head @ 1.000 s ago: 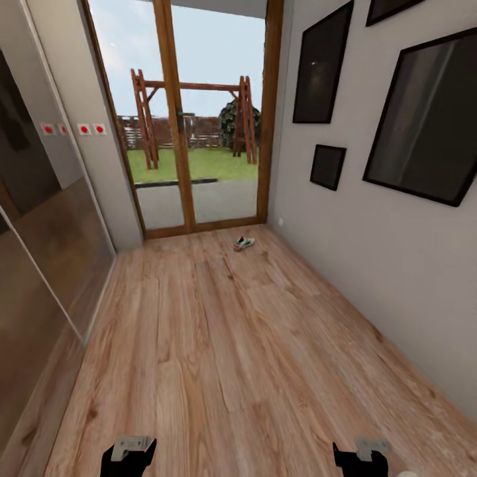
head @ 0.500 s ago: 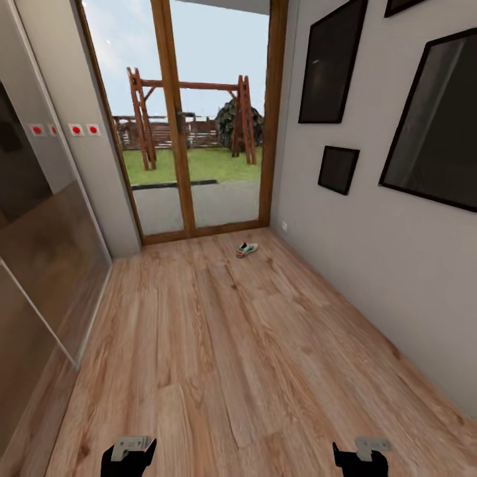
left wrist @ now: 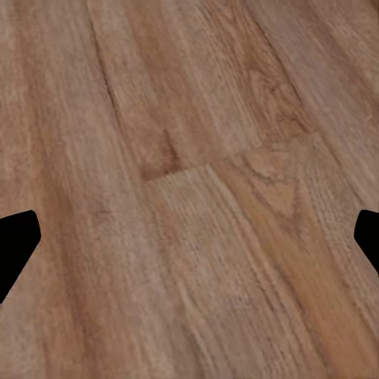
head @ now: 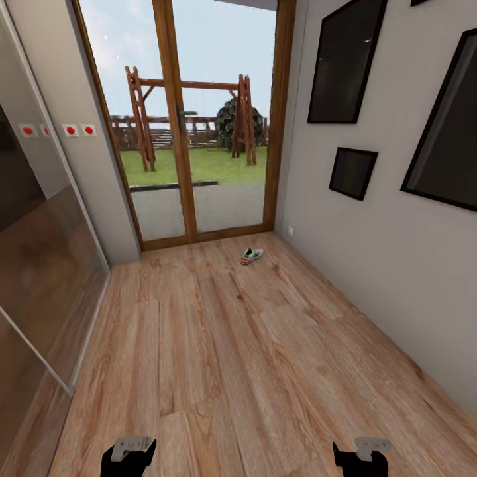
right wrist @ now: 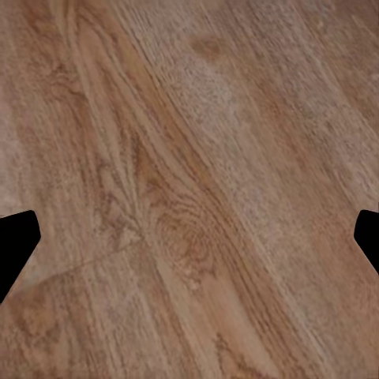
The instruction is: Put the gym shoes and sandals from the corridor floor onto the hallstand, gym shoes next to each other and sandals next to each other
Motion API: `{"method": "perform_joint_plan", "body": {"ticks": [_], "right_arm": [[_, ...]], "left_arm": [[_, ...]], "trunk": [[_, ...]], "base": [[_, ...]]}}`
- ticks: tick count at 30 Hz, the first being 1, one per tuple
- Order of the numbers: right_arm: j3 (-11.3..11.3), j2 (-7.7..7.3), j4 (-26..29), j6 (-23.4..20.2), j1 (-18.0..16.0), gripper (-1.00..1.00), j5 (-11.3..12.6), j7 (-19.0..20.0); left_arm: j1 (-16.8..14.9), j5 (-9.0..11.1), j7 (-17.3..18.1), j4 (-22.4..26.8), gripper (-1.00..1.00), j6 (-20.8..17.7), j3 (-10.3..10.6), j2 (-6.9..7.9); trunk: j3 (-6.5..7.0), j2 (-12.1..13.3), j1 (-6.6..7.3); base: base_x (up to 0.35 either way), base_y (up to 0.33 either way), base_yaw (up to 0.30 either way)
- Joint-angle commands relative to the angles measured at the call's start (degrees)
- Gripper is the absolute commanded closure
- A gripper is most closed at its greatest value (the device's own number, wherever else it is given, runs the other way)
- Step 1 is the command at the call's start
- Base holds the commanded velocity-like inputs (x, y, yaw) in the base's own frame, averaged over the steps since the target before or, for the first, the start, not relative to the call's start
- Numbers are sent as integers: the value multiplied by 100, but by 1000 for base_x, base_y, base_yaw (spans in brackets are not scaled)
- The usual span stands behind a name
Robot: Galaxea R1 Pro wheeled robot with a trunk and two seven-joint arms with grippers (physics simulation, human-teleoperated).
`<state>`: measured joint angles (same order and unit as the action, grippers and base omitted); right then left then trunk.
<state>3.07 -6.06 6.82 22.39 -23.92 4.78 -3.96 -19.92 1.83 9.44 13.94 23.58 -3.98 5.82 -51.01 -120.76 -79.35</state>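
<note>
**Corridor with both tools low and one shoe far ahead**

Left tool (head: 128, 457) and right tool (head: 361, 457) sit at the lower edge of the head view, well apart, each over bare floor (head: 232, 371). In the left wrist view the left tool (left wrist: 189, 241) has its two dark fingertips (left wrist: 16, 245) at opposite edges of the picture, spread wide with nothing between them but wood planks (left wrist: 197, 158). The right wrist view gives the same for the right tool (right wrist: 189, 241): fingertips (right wrist: 16, 245) spread wide, empty, over grained planks (right wrist: 189, 158).

Outward from the tools, the floor runs unobstructed toward a wood-framed glass door (head: 192, 119). A glossy panelled wall (head: 40, 252) lines the left side, with small red-dotted plates (head: 78, 130) on the grey wall beside the door. The right wall (head: 371, 265) carries dark framed pictures (head: 344, 59).

One gym shoe (head: 251, 256) lies on the floor near the door, slightly right of centre, far ahead of both tools and nearer the right tool's side. Through the glass, a lawn and a wooden swing frame (head: 192, 112) are visible.
</note>
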Motion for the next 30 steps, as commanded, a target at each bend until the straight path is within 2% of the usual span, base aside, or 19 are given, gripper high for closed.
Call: {"method": "perform_joint_plan", "body": {"ticks": [1,8,30], "right_arm": [[36,-1,-5,20,-4,-100,50,-9],[36,-1,-5,20,-2,-100,50,-9],[36,-1,-5,20,-5,-100,50,-9]], "left_arm": [[-3,19,58,-5,-100,7,-42,-2],[-3,15,58,-6,-100,7,-42,-2],[-2,11,58,-6,-100,7,-42,-2]], "trunk": [[-5,-2,-2],[8,-2,-2],[59,-2,-2]], "base": [[320,140,-81],[133,36,-226],[4,1,-256]]}}
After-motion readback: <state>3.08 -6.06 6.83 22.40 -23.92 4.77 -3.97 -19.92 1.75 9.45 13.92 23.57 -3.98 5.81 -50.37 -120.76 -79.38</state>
